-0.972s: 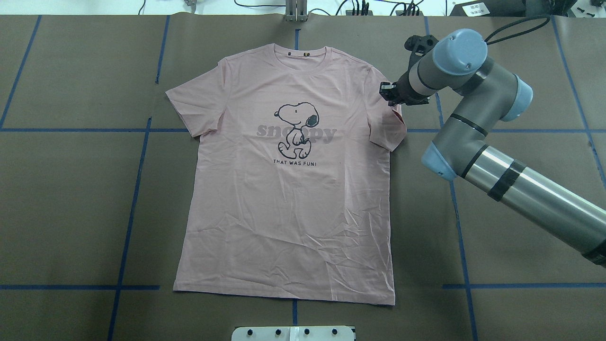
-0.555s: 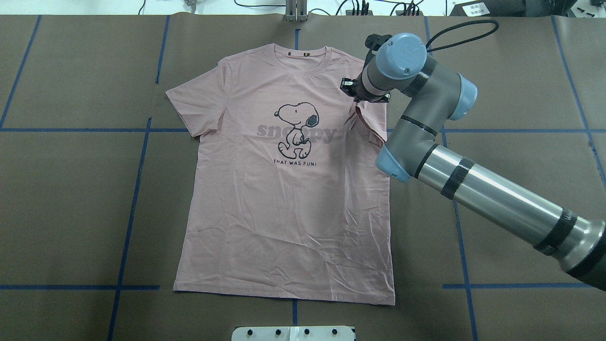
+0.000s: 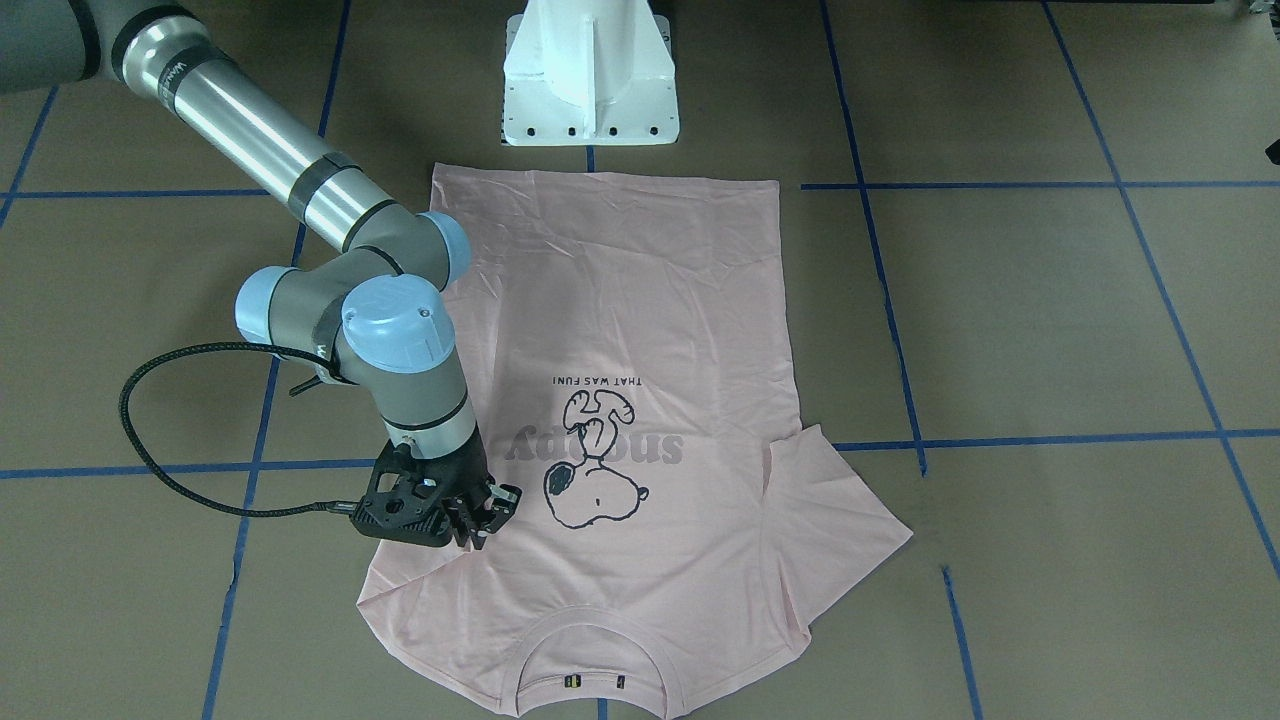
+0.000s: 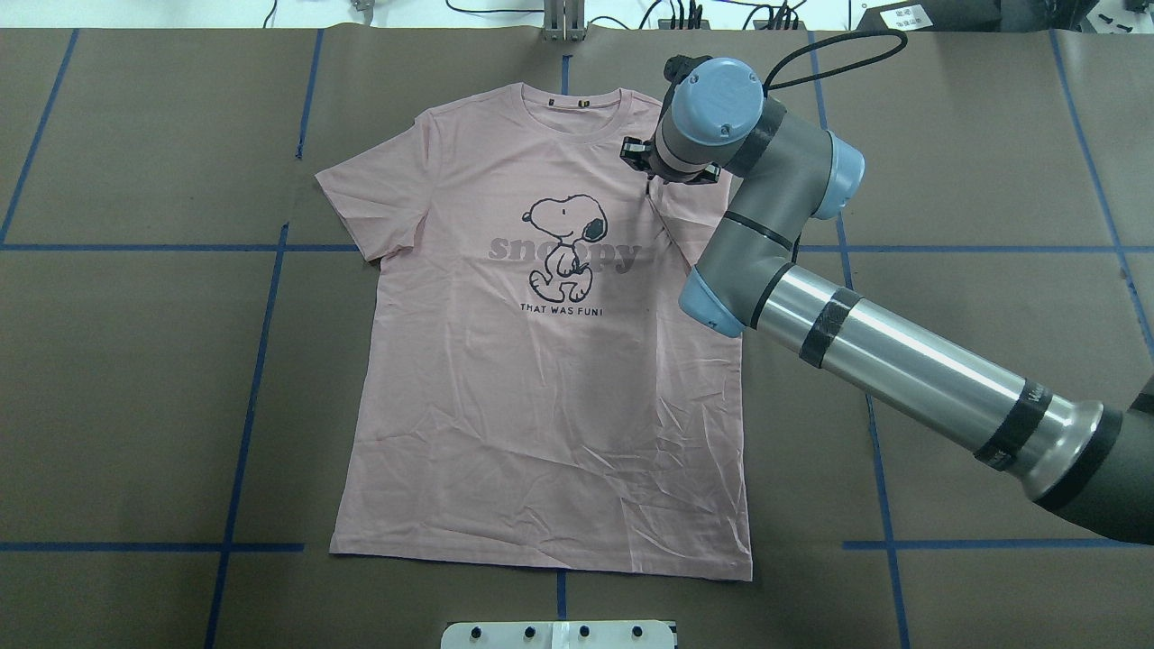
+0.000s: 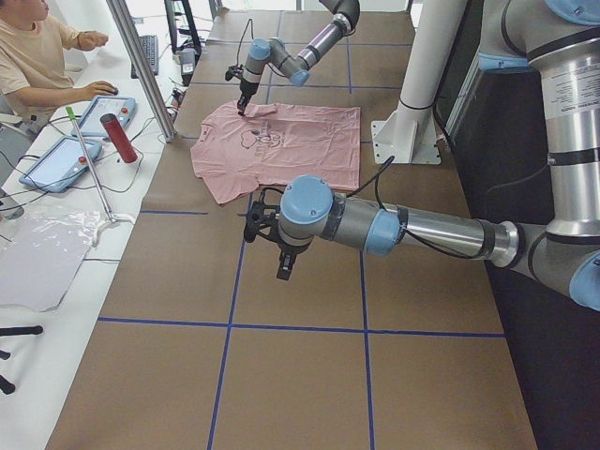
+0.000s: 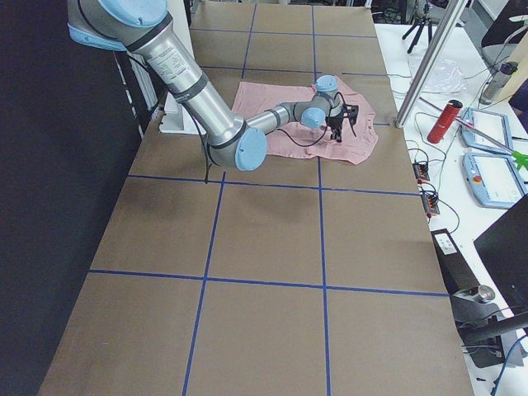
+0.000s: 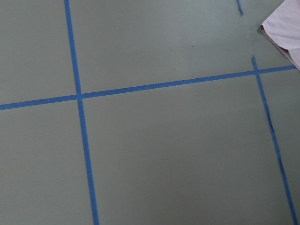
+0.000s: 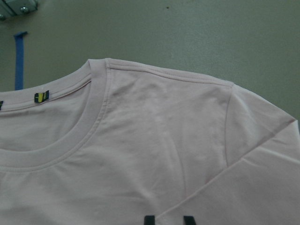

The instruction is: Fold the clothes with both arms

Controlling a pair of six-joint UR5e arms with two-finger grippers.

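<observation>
The pale pink T-shirt lies flat, print up, collar at the far edge; it also shows in the front view. My right gripper is opening to let go of the shirt's right sleeve, low over the chest, beside the dog print; in the front view the gripper sits left of the print. The left sleeve lies spread out. The right wrist view shows the collar and shoulder. My left gripper hovers over bare table beside the shirt; it is open.
Brown table cover with blue tape lines. The white pedestal base stands at the hem side. A metal clamp is at the far edge. An operator, tablets and a red bottle sit beyond the table.
My right gripper has carried the right sleeve leftward from the shirt's outer edge over the chest, folding the sleeve inward. The rest of the shirt has not moved.
</observation>
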